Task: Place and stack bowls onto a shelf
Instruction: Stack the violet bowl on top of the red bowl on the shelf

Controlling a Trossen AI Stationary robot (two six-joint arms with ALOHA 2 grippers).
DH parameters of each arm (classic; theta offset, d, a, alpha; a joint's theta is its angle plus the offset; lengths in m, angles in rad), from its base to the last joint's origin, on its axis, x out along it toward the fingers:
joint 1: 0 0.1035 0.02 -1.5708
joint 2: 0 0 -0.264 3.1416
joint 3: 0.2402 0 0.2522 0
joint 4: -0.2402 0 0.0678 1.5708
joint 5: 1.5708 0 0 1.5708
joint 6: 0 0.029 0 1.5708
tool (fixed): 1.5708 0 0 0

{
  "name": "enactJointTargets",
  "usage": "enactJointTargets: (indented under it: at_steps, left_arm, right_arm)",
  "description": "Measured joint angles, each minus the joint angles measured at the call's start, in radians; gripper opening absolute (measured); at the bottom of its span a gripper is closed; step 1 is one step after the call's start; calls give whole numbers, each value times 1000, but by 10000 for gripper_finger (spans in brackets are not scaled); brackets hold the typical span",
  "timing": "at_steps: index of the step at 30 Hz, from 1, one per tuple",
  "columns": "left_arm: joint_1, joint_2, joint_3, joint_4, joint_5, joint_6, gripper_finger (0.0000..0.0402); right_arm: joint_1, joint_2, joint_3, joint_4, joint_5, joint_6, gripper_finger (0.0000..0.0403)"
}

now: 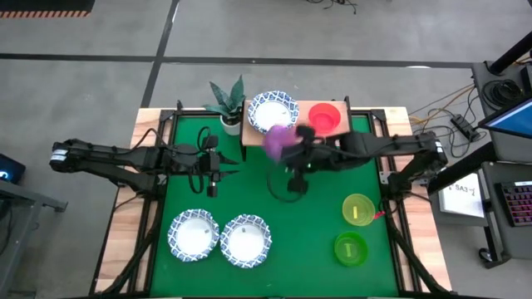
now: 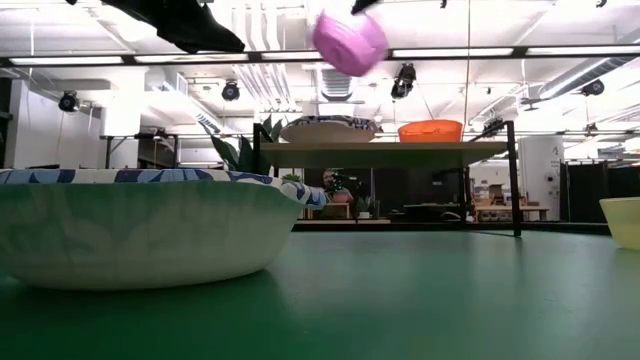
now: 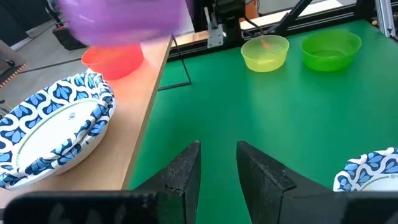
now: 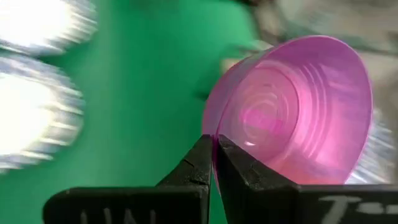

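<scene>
A purple bowl (image 4: pixel 292 106) hangs in the air over the shelf's near edge, above a white blue-patterned bowl (image 1: pixel 273 110) and a red bowl (image 1: pixel 324 117) that sit on the wooden shelf (image 1: pixel 301 106). My right gripper (image 4: pixel 213 140) is shut on the purple bowl (image 2: pixel 350 42), well above shelf height. My left gripper (image 3: pixel 217 149) hovers open over the green mat, left of the shelf, with nothing between its fingers. Two more white bowls (image 1: pixel 194 233) (image 1: pixel 245 240) rest on the mat near left. A yellow bowl (image 1: pixel 358 209) and a green bowl (image 1: pixel 351 248) rest near right. My right gripper pinches the purple bowl's rim (image 4: pixel 210 127), one finger inside the bowl and one outside its wall. The fingers come from the table's right, slanting down. The bowl is lifted clear and tipped onto its side, its opening turned back toward my wrist.
A potted plant (image 1: pixel 227 104) stands at the shelf's left end. The shelf's thin black legs (image 2: pixel 515 180) stand on the mat (image 1: pixel 249 191). Open mat lies between the shelf and the near bowls.
</scene>
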Motion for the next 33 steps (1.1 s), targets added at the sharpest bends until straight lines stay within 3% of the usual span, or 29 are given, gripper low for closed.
enactJointTargets:
  at_steps: [3,9,14,19,29,33]
  left_arm:
    - [0,0,0,0,0,0,86]
    - [0,0,0,0,0,0,86]
    - [0,0,0,-1,0,0,86]
    - [0,0,0,-1,0,0,86]
    - [0,0,0,-1,0,2,86]
    - [0,0,0,-1,0,3,86]
  right_arm:
    - [-67,0,61,-182,99,29,8]
    - [-260,0,102,-471,69,89,8]
    - [-397,3,46,-464,-59,-20,8]
    - [-485,5,-10,-408,-107,-115,8]
    - [-516,5,-25,-384,-170,-143,10]
    - [-516,7,-27,-379,-172,-132,30]
